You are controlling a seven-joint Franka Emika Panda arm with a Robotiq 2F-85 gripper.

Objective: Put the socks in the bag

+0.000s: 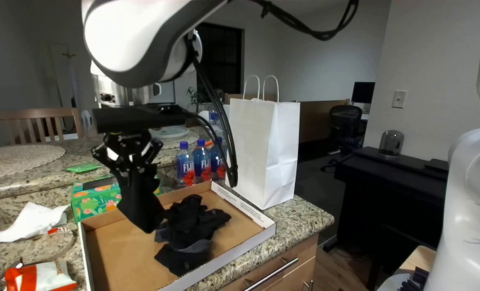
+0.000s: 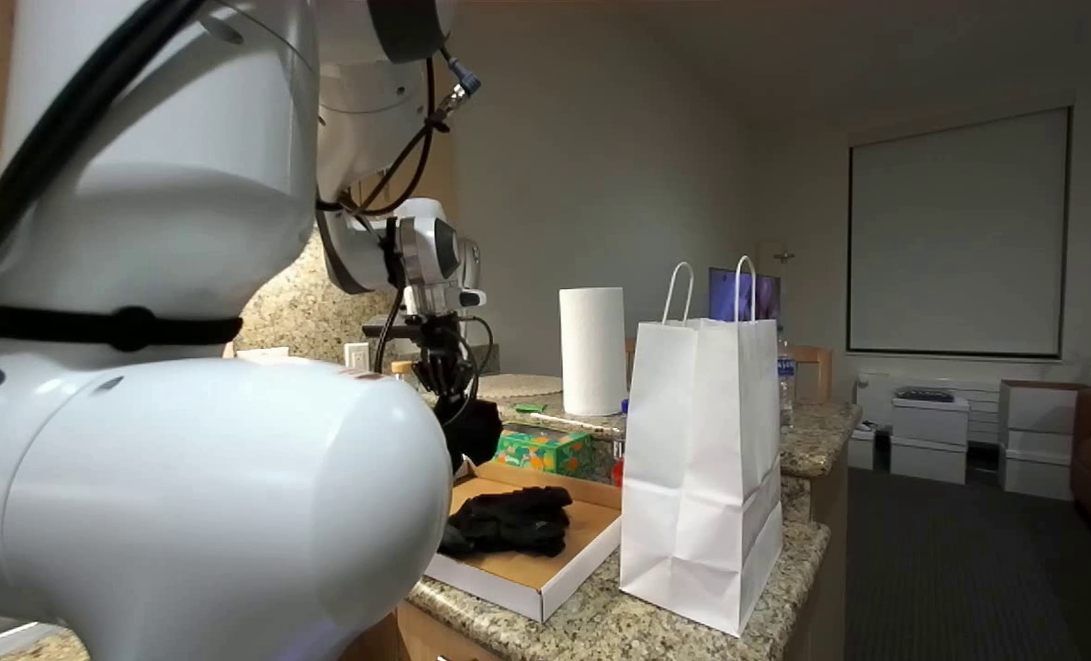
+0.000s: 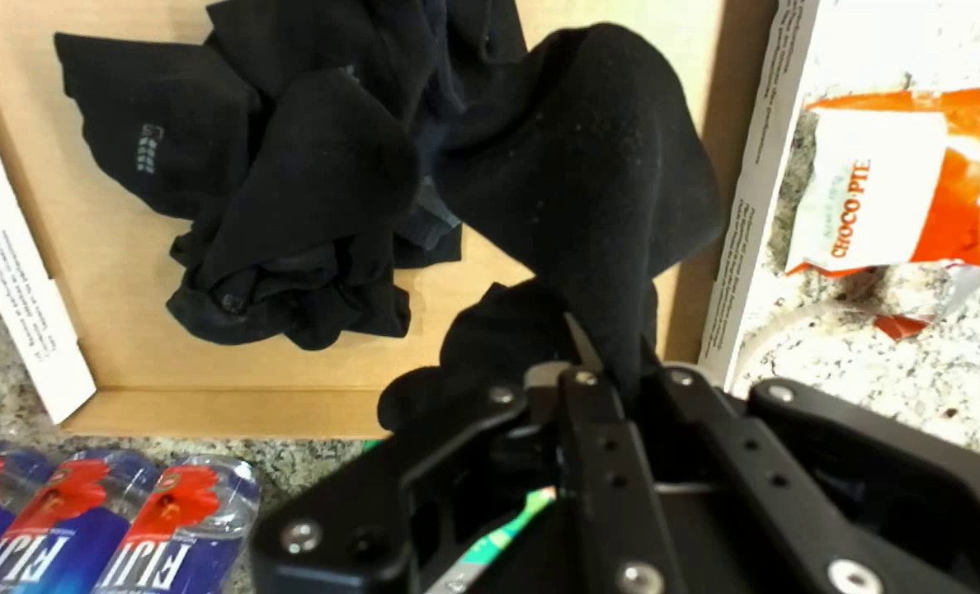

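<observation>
My gripper [image 3: 610, 355] is shut on a black sock [image 3: 597, 165], which hangs down from the fingertips in the wrist view. An exterior view shows that same held sock [image 1: 141, 202] dangling above the left part of a shallow cardboard box. A dark heap of other socks [image 1: 191, 226] lies in the box, also seen as a black pile [image 2: 509, 521] from the opposite side. The white paper bag [image 1: 260, 149] stands upright on the counter just beyond the box's wall, twisted handles up, in both exterior views. Its inside is hidden.
The cardboard box [image 1: 114, 258] has low white walls. Several water bottles [image 1: 201, 161] stand behind it, beside a green floral tissue box [image 1: 94, 198]. A snack packet [image 3: 869, 181] lies alongside. A paper towel roll [image 2: 591, 349] stands on the raised ledge. The counter's edge runs close to the bag.
</observation>
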